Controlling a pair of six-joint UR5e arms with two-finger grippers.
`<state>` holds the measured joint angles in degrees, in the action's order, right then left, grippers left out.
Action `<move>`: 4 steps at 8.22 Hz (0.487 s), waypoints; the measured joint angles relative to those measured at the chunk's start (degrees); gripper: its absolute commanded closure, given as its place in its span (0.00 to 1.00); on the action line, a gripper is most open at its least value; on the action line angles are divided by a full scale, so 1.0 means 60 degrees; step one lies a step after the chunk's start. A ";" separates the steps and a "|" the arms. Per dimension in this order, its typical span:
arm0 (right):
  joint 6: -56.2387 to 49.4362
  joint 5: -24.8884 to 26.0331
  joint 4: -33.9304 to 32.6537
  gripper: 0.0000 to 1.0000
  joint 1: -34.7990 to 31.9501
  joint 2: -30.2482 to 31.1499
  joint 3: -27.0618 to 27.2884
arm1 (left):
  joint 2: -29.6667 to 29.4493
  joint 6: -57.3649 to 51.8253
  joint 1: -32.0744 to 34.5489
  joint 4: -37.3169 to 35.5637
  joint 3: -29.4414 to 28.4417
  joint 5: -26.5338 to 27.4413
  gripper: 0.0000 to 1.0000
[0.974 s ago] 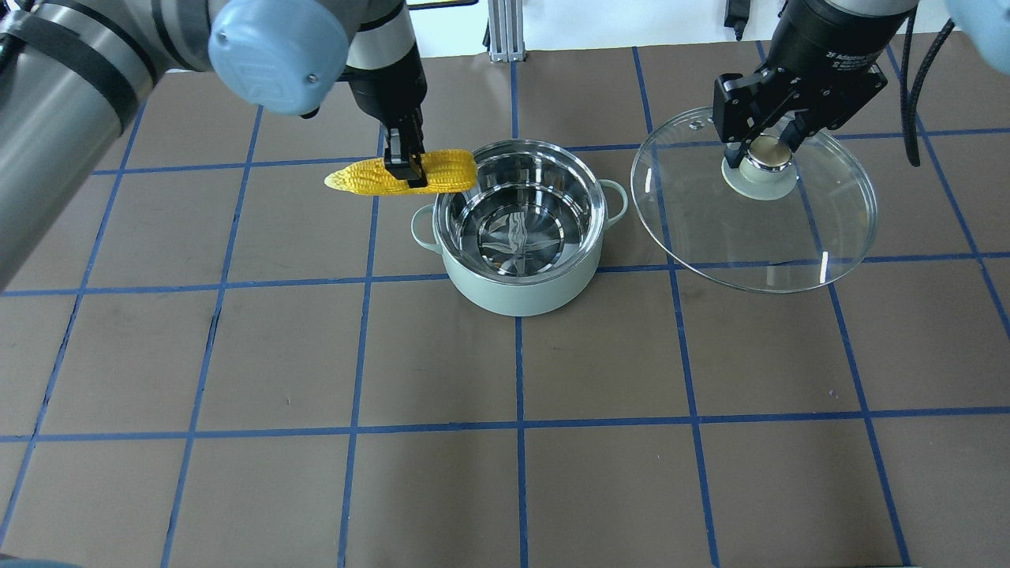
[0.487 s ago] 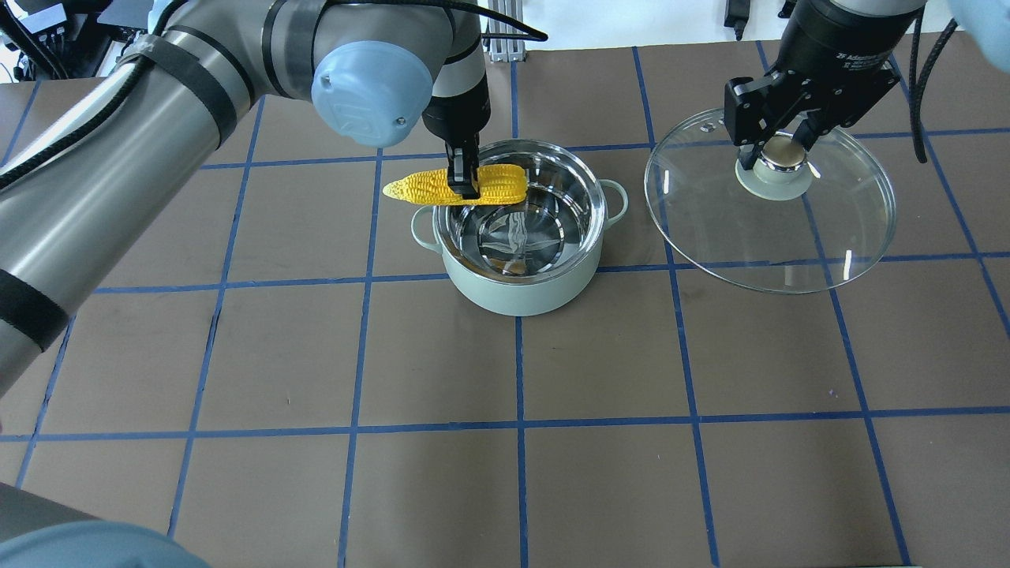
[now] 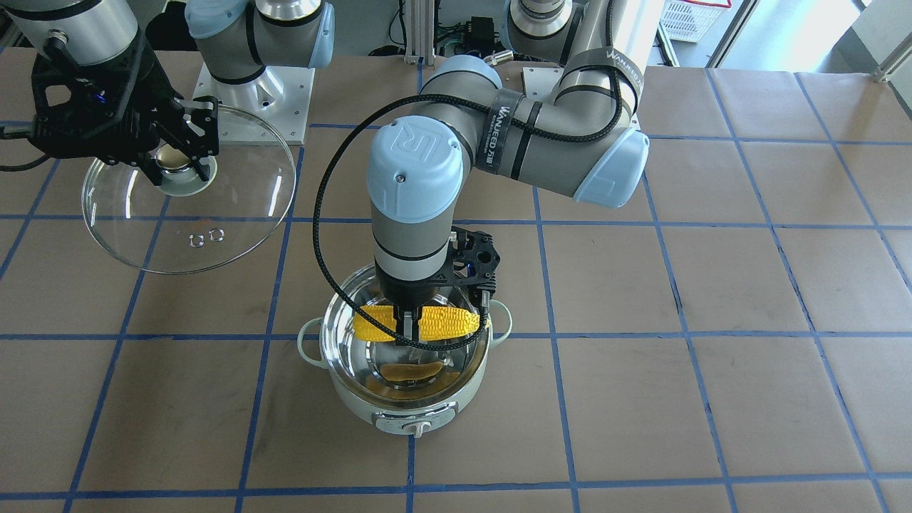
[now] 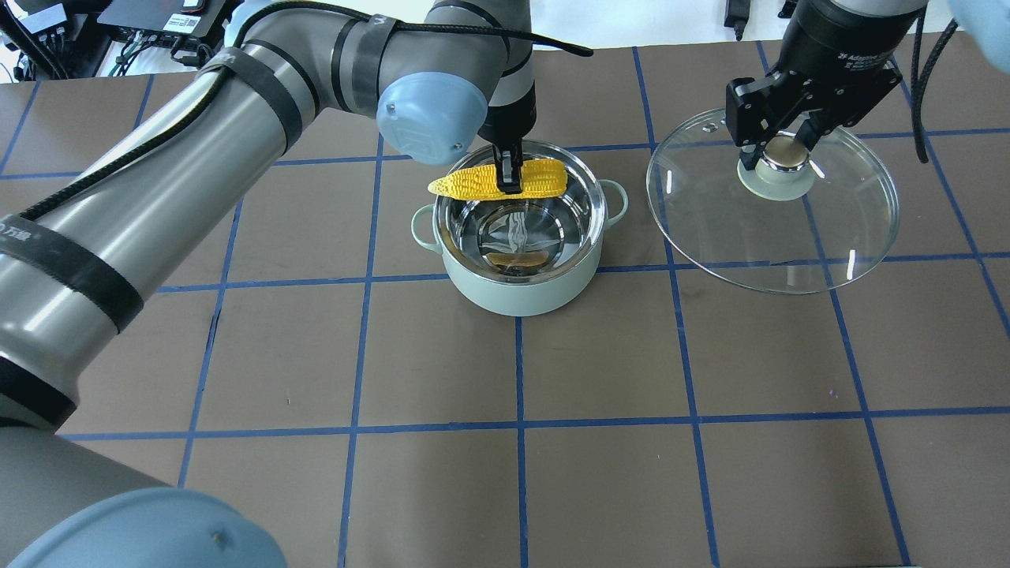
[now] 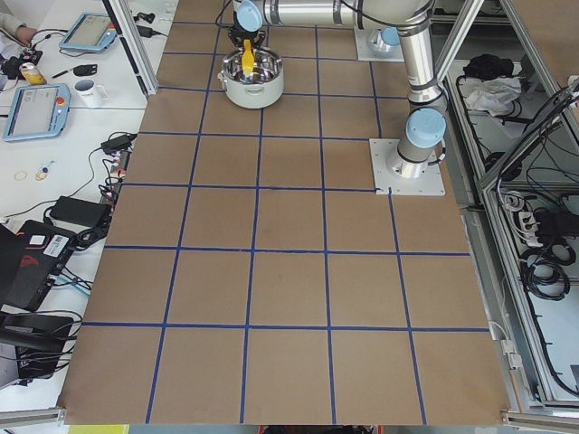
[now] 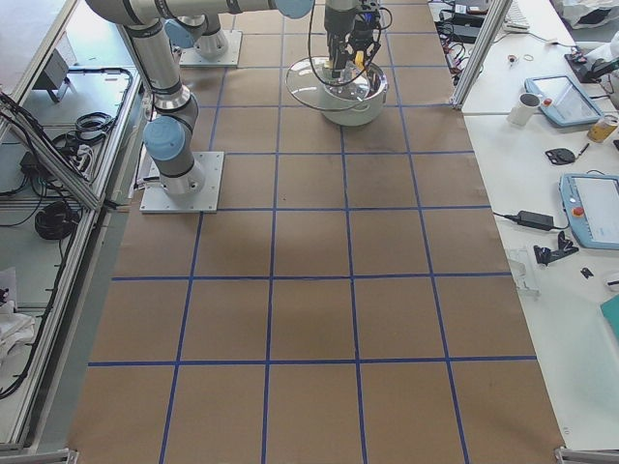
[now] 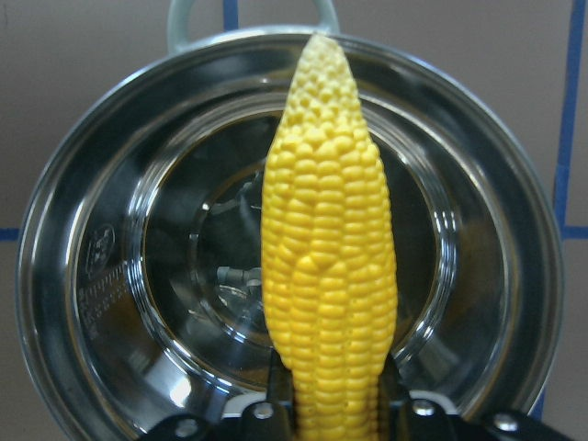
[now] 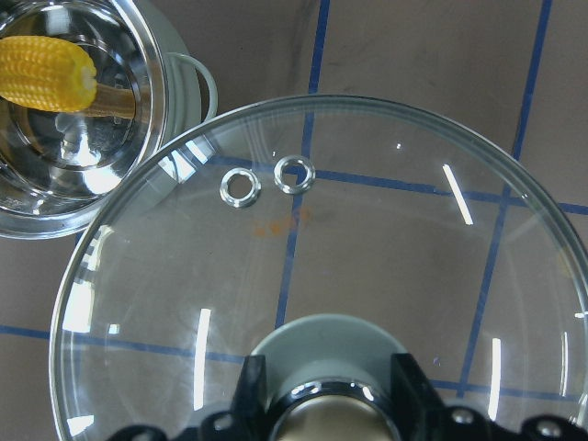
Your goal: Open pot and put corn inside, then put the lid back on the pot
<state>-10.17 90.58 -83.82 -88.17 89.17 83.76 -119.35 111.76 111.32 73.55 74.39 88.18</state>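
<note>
Corn [image 4: 544,178] in the left gripper [image 4: 509,186], over the open pot [image 4: 517,296].

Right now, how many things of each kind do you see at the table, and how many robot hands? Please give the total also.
Round pale mint-green cooking pot with steel interior: 1
Bright yellow toy corn cob: 1
Round clear glass lid with beige knob: 1
Two-finger robot hands, left hand and right hand: 2
Total: 5
</note>
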 measured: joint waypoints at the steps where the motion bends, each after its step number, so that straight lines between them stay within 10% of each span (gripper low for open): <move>1: 0.0005 -0.0004 -0.0003 1.00 -0.0006 0.0002 0.0000 | -0.0166 0.0095 0.0055 -0.0153 -0.0004 -0.0371 1.00; 4: 0.0043 -0.0023 -0.0004 1.00 -0.0023 0.0006 0.0000 | -0.0447 0.0174 0.0089 -0.0270 -0.0010 -0.0824 1.00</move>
<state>-9.91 90.44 -83.85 -88.30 89.21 83.76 -122.04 112.80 111.86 71.93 74.33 83.24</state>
